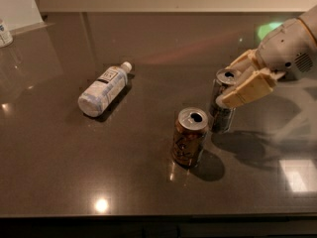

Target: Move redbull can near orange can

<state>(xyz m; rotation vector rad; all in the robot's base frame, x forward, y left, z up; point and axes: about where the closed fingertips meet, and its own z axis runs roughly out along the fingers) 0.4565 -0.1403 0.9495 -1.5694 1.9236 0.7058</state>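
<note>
Clamping the redbull can (pixel 221 119) between both fingers, the gripper (pixel 227 84) sits right of centre over the table (pixel 148 182). Can upright, just beside the orange can (pixel 188 139). Plastic bottle (pixel 103 89) lies well apart, left.

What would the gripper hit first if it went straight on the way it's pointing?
Likely the orange can: the gripper, shut on the redbull can, points lower left toward it. Depth is unclear, so it might pass just behind.
</note>
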